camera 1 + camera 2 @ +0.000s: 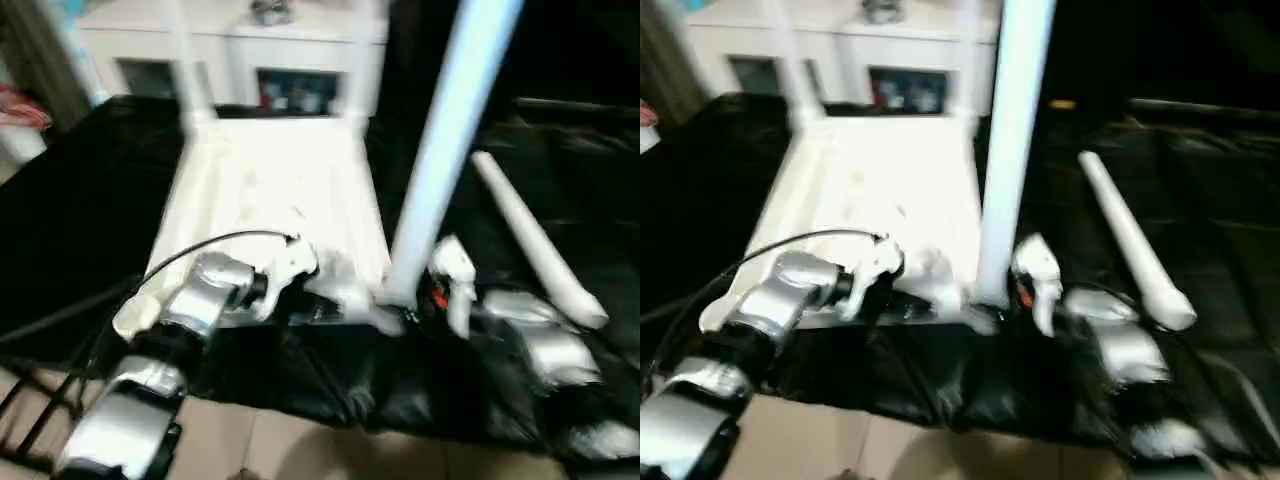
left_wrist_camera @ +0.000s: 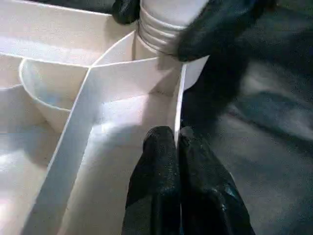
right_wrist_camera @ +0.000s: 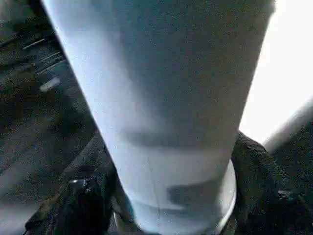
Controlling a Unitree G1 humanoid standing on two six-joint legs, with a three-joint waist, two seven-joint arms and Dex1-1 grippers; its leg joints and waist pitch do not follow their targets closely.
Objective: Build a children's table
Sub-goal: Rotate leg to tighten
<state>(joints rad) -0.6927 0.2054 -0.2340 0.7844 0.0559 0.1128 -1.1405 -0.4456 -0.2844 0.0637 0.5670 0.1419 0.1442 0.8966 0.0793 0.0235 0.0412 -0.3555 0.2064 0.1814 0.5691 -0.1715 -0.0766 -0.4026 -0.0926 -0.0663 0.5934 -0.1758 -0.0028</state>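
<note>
The children's table top (image 1: 270, 190) lies upside down on the black work table, ribs up. Two white legs (image 1: 185, 60) (image 1: 365, 50) stand in its far corner sockets. A third leg (image 1: 450, 130) stands upright in the near right socket (image 2: 161, 36). My right gripper (image 1: 420, 295) is closed around that leg's base, one black finger (image 3: 83, 205) on each side. My left gripper (image 2: 178, 142) is shut on the top's thin near rim, just left of that socket. A fourth leg (image 1: 535, 240) lies loose on the cloth to the right.
The black-covered work table (image 1: 80, 200) ends just in front of my arms, with tan floor (image 1: 300, 440) below. A white cabinet (image 1: 240, 50) stands behind the table. A black cable (image 1: 200, 245) loops over my left forearm.
</note>
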